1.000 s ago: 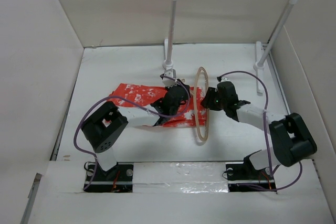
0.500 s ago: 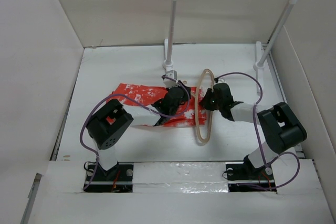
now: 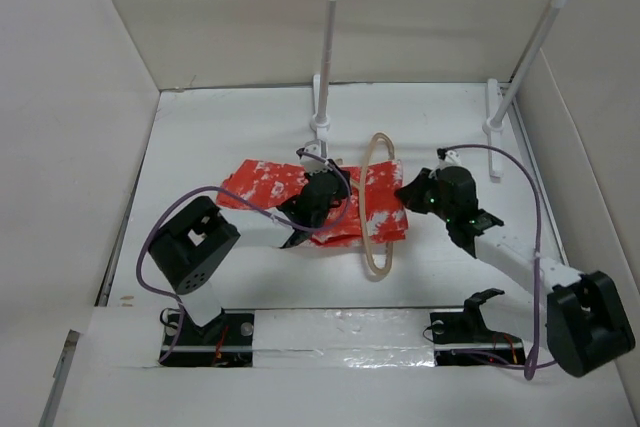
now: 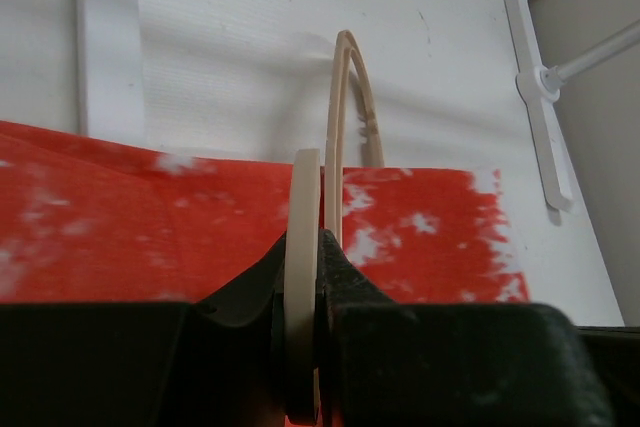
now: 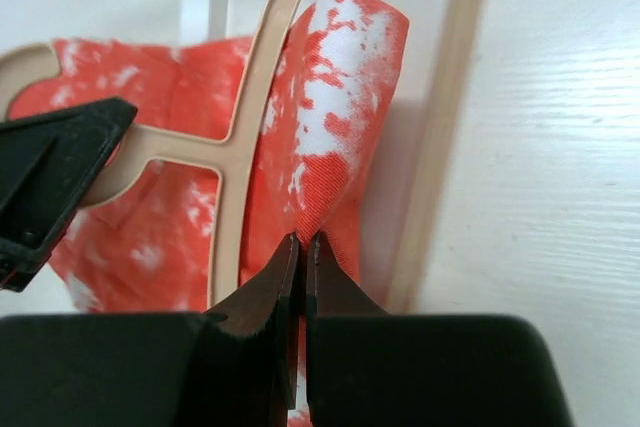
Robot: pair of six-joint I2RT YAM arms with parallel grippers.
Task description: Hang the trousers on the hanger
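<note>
Two grips — left jaws on hanger (image 4: 303, 217), right jaws on trousers (image 5: 330, 97).

In the right wrist view the hanger (image 5: 437, 137) and the weave of the trousers (image 5: 340, 77) beside it are crisp, though the cloth's white blotches nearly wash out. Below the hanger, the right gripper (image 5: 302, 242) is dark, featureless and blurred. In the left wrist view the hanger's near part is out of focus inside the equally dark left gripper (image 4: 305, 247). In the top view the light is bright, even and diffuse. Around the hanger, shadows on the table (image 3: 230, 117) are faint. Nearer the camera, glare patches a glossy tape strip (image 3: 340, 325).
</note>
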